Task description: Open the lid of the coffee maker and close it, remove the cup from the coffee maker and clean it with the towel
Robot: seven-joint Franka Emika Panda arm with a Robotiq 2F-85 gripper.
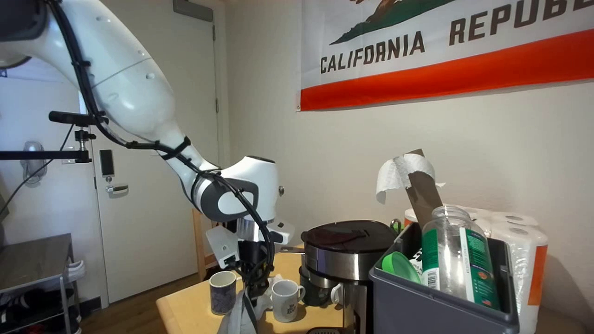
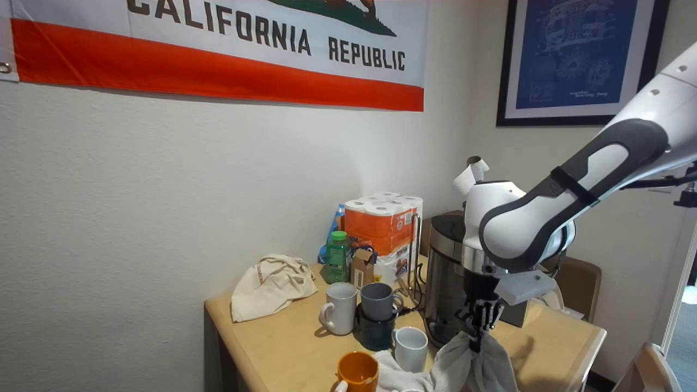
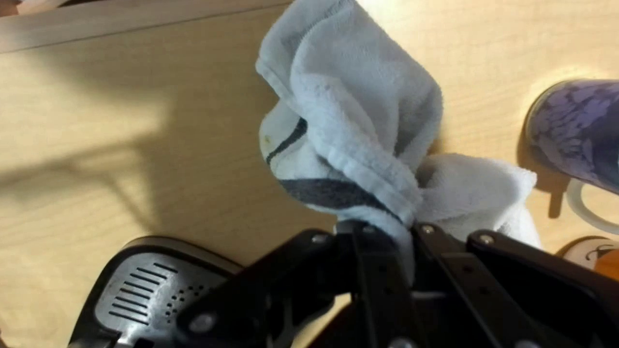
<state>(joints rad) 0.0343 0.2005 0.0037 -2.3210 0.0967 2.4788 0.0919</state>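
Note:
My gripper is shut on a white and grey towel, which hangs from the fingertips. In an exterior view the gripper holds the towel low over the table's front part, and more white cloth lies beside it. The steel coffee maker has its dark lid down. It also stands behind the gripper in an exterior view. Its drip tray shows at the lower left of the wrist view, with no cup on the visible part. A white mug with print stands near the towel.
A patterned mug stands beside the towel. An orange mug, a tall pale mug and a grey mug on a dark one stand on the table. A grey bin stands beside the coffee maker.

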